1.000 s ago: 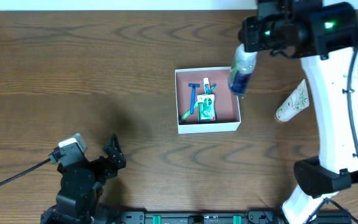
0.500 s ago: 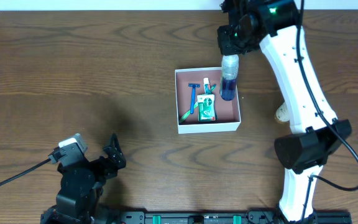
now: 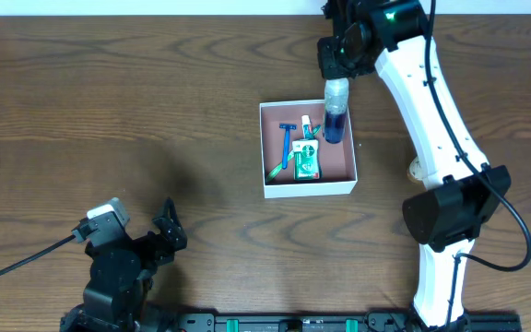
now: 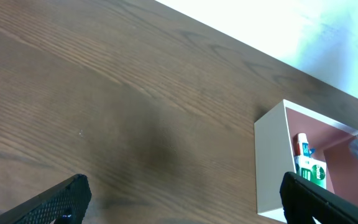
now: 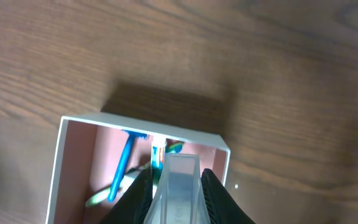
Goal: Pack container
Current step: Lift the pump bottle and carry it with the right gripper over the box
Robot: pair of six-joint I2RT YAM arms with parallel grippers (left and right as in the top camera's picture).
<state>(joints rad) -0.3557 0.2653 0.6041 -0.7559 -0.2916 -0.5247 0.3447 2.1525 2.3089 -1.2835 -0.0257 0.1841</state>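
The container (image 3: 310, 189) is a shallow white box with a pink-brown inside, at the table's middle. In it lie a blue razor (image 3: 286, 140), a green toothbrush and a green-and-white toothpaste box (image 3: 306, 155). My right gripper (image 3: 336, 81) is shut on a clear bottle of blue liquid (image 3: 335, 115), held over the box's far right corner. In the right wrist view the bottle (image 5: 178, 190) sits between my fingers above the container (image 5: 53, 168). My left gripper (image 3: 167, 231) is open and empty at the near left; the container's white wall (image 4: 271, 163) shows at its right.
A pale tube with a leaf print (image 3: 415, 169) lies right of the container, mostly hidden behind my right arm. The left arm's base and cable (image 3: 26, 259) lie at the near left corner.
My right gripper has carried the bottle left from beyond the container's right edge to over its far right corner. The arm now hides most of the tube. The left arm has not moved.
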